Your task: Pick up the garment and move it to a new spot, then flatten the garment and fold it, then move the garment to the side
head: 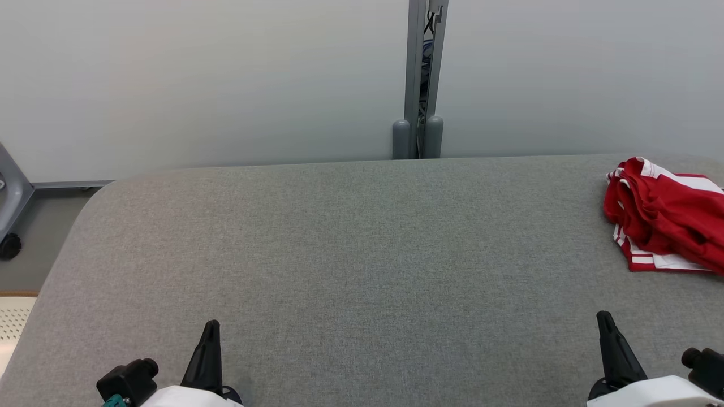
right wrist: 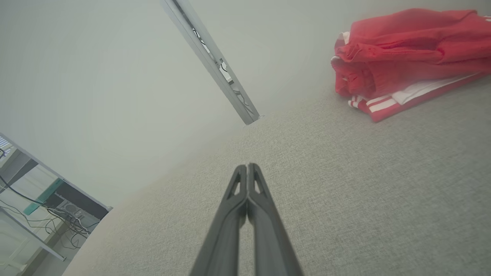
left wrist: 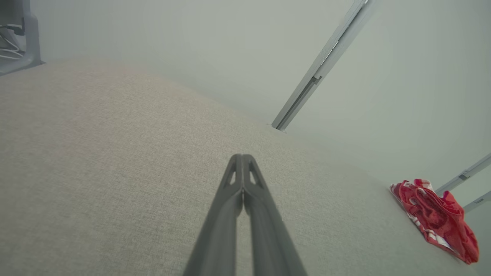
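Garment (head: 662,215): one, red with white stripes, bunched in a loose heap at the far right edge of the tabletop (head: 339,254), touched by neither tool.

Nearest, along the near edge: left tool (head: 211,330) toward the near left corner, right tool (head: 605,319) toward the near right corner. Both pressed fully shut, finger against finger, gripping nothing, tips pointing across the grey cloth toward the far edge. Both well apart from the heap, the right one nearer to it than the left.

Progress, judged from the lie of things: hard to call. Reads most like the very start, with the heap rumpled on top, striped layers poking out below, nothing laid flat, no neat fold. If so, nothing done yet, and everything left: pick-up, move to a new spot, flattening, folding, setting aside. Could also pass for a rough fold already parked at the side; no telling which from this alone.

Count, near to far: two tools, both empty; one tabletop, its broad middle bare and free for spreading; one garment; beyond the far edge, one grey post (head: 419,85) between two pale wall panels (head: 198,85).
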Controlling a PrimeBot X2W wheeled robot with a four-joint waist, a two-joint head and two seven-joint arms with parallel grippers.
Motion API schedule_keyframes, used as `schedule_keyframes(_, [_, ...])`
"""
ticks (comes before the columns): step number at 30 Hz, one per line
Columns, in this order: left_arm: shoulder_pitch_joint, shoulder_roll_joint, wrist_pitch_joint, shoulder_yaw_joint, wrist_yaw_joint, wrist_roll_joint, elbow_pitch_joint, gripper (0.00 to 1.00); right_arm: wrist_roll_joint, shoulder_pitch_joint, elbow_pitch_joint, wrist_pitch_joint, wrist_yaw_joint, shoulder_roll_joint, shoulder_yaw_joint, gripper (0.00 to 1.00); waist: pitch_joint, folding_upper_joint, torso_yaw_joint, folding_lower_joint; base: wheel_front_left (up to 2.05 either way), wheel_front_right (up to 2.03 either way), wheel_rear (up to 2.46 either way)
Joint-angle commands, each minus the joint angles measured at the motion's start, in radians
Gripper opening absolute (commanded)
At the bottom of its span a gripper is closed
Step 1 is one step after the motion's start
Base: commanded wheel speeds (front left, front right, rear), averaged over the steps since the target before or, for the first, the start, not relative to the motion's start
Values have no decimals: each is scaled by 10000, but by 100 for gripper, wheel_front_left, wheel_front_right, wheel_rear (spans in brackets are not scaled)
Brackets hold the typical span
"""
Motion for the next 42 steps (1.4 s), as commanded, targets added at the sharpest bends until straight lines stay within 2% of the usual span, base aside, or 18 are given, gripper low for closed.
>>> schedule_keyframes(1, [-394, 36, 58, 94, -70, -374, -71, 0, 387, -339, -124, 104, -1, -109, -103, 0, 9, 0, -3, 0, 0, 0, 0])
schedule_keyframes(21, [-1149, 52, 631, 327, -387, -3162, 226, 0, 3039, -819, 1, 933, -1, -164, -713, 0, 144, 0, -45, 0, 0, 0, 0])
schedule_keyframes(42, [-1772, 65, 1098, 518, -641, -5448, 473, 0, 5201, -1222, 110, 1621, -1, -190, -1241, 0, 279, 0, -87, 0, 0, 0, 0])
